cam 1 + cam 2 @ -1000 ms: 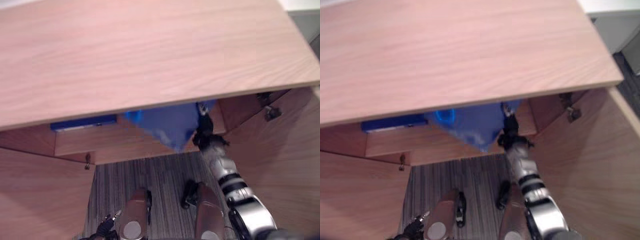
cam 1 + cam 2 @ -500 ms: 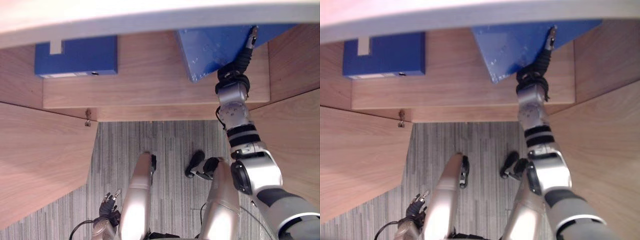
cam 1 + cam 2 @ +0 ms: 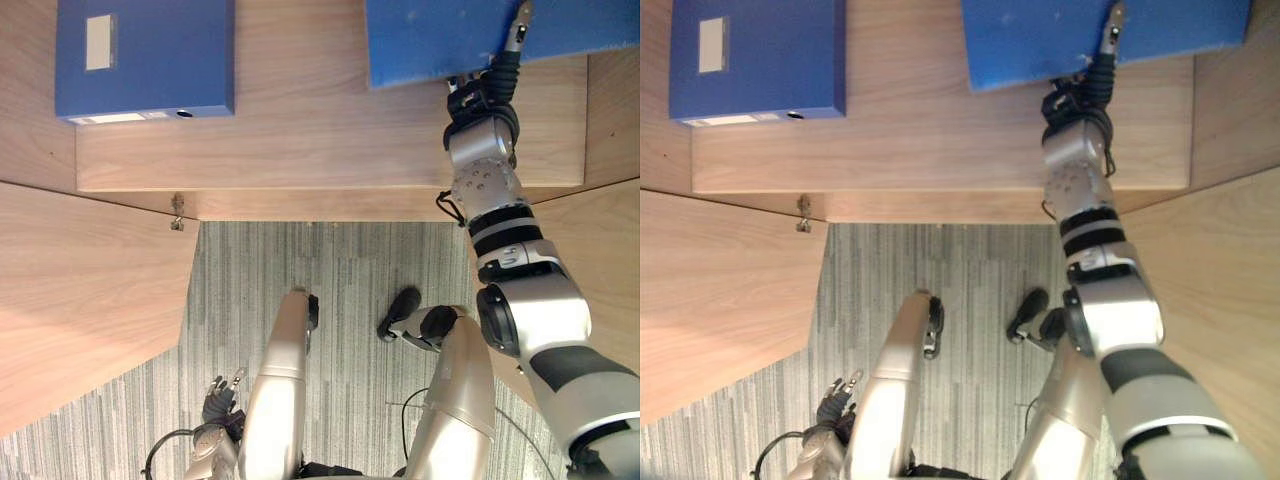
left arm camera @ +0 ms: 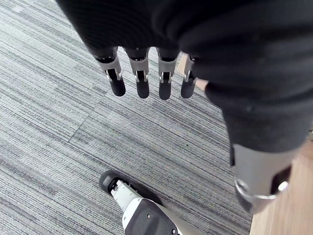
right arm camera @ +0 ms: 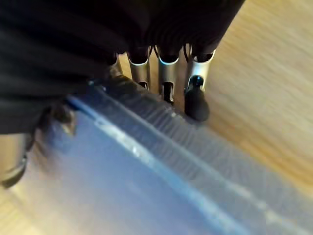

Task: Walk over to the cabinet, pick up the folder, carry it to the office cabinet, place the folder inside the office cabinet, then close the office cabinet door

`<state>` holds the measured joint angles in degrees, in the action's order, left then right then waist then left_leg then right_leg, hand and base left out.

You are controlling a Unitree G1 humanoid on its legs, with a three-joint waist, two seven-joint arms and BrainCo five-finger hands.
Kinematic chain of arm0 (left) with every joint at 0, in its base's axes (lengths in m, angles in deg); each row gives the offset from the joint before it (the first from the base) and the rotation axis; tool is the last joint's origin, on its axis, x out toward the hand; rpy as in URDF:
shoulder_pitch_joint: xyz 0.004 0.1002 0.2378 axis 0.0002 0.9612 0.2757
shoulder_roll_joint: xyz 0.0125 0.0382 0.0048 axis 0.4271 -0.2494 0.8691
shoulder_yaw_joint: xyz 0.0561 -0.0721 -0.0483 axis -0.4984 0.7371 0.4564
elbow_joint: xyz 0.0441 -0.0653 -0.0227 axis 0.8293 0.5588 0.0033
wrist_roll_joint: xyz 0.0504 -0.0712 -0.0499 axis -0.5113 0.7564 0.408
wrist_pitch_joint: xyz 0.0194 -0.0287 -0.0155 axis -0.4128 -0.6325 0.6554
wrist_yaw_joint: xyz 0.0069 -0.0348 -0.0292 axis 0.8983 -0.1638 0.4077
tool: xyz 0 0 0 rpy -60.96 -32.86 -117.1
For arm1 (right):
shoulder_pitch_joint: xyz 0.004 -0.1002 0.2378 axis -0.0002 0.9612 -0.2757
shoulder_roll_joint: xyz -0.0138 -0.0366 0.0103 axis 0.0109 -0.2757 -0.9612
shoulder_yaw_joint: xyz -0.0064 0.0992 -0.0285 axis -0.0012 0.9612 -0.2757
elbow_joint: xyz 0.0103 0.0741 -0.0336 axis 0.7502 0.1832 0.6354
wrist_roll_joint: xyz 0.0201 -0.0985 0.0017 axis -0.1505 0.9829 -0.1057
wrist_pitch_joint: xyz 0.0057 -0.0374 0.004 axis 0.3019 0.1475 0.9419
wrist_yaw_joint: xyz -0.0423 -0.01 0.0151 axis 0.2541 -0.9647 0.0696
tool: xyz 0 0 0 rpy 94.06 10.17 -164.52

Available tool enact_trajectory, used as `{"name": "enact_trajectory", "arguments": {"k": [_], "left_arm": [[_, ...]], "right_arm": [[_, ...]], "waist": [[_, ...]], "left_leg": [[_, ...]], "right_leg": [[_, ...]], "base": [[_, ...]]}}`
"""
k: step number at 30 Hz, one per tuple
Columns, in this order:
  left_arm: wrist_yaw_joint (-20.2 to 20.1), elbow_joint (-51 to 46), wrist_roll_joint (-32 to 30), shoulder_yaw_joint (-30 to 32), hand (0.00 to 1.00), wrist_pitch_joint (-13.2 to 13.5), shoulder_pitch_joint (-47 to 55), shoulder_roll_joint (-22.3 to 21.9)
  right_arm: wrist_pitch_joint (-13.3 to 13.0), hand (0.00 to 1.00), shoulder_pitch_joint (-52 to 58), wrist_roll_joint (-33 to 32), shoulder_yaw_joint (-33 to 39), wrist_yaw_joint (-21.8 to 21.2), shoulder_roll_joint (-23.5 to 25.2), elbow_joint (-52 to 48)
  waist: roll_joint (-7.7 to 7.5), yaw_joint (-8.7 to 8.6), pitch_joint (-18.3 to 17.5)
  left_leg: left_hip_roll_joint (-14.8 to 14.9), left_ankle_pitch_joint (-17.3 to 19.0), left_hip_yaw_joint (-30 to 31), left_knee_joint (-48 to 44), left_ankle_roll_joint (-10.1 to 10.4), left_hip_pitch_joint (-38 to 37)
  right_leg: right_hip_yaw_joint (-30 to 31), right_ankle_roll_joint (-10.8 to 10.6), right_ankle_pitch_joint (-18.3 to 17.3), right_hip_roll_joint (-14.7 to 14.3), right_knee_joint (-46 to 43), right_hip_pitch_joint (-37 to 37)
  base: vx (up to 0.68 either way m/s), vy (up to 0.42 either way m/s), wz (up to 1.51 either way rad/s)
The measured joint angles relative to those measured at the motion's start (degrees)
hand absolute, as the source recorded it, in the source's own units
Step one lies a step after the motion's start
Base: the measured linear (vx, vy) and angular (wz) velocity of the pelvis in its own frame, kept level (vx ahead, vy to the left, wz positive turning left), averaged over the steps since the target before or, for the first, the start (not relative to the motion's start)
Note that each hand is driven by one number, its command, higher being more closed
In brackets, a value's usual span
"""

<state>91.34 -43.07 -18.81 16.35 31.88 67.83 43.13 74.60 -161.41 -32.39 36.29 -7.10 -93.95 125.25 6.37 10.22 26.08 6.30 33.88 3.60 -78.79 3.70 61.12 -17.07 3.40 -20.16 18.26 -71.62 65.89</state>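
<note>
Since half a second earlier, our head camera had tipped further down, so the cabinet's top board no longer crossed the view. Measured against the shelf (image 3: 320,140), the blue folder (image 3: 440,40) had swung from corner-forward to square, and sat deeper inside.

The folder lay on the right part of the shelf, well apart from a second blue binder (image 3: 145,55) on the left. Our right hand (image 3: 497,80) was releasing the folder's near edge, with one digit on its top face and the fingers (image 5: 197,93) beneath, between folder and wood. Our left hand (image 4: 142,81) hung low over the grey carpet (image 4: 58,98), fingers loose and straight, holding nothing. One cabinet door (image 3: 80,300) stood open at the left.

We judged the folder to be stiff and fairly light, with a smooth cover that might slip. Held by one edge, it would tend to pivot, so its thicker spine seemed the steadier place to grip. Placement looked nearly done; fully letting go and closing the door remained.
</note>
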Motion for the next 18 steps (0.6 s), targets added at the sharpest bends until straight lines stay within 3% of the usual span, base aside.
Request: {"name": "enact_trajectory", "arguments": {"k": [5, 10, 14, 16, 18], "left_arm": [[0.1, -0.1, -0.2, 0.0, 0.0, 0.0, 0.1, 0.0], [0.1, -0.6, -0.2, 0.1, 0.0, 0.0, 0.6, 0.1], [-0.6, -2.8, -0.3, 0.0, 0.0, 0.0, 1.9, 1.2], [-2.3, -4.7, -0.3, -1.0, 0.0, 0.1, 3.0, 2.3], [-4.7, -8.2, -0.6, -3.1, 0.0, 0.4, 4.0, 3.8]], "right_arm": [[0.0, 0.0, 0.0, 0.5, 0.0, -0.3, 0.0, 0.0], [1.2, 0.0, 0.0, 9.2, -2.3, -1.0, -0.2, 0.0], [4.5, 0.0, 0.9, 18.4, -12.2, -6.9, -2.8, -1.8], [6.3, 0.0, 1.9, 23.9, -20.3, -11.7, -6.4, -7.5], [7.8, 0.0, 2.9, 30.6, -30.7, -18.3, -13.1, -18.4]], "waist": [[0.0, -0.06, 0.0], [0.04, -0.55, 0.1], [-0.01, -1.12, 0.2], [-0.04, -1.29, 0.3], [-0.11, -1.34, 0.3]], "left_leg": [[0.0, -0.3, 0.0, 0.6, 0.5, -0.3], [0.2, -0.5, 0.3, 1.0, 0.8, -0.7], [0.5, -0.8, 0.1, 2.9, 1.0, -2.8], [0.7, -1.0, 0.1, 3.7, 1.2, -3.1], [1.1, -1.0, -0.1, 4.6, 1.3, -3.5]], "right_leg": [[-0.1, 0.2, -0.1, 0.0, 0.2, -0.1], [-0.5, 0.2, -0.1, -0.1, 0.6, -0.7], [-1.0, -0.1, -0.2, -0.5, 2.2, -2.8], [-1.2, -0.1, -0.2, -0.8, 3.0, -3.1], [-1.2, 0.2, -0.1, -1.2, 3.5, -3.3]], "base": [[-0.01, 0.003, 0.01], [-0.01, 0.003, 0.01], [0.0, 0.0, 0.0], [0.01, 0.001, -0.05], [0.04, 0.007, -0.04]]}}
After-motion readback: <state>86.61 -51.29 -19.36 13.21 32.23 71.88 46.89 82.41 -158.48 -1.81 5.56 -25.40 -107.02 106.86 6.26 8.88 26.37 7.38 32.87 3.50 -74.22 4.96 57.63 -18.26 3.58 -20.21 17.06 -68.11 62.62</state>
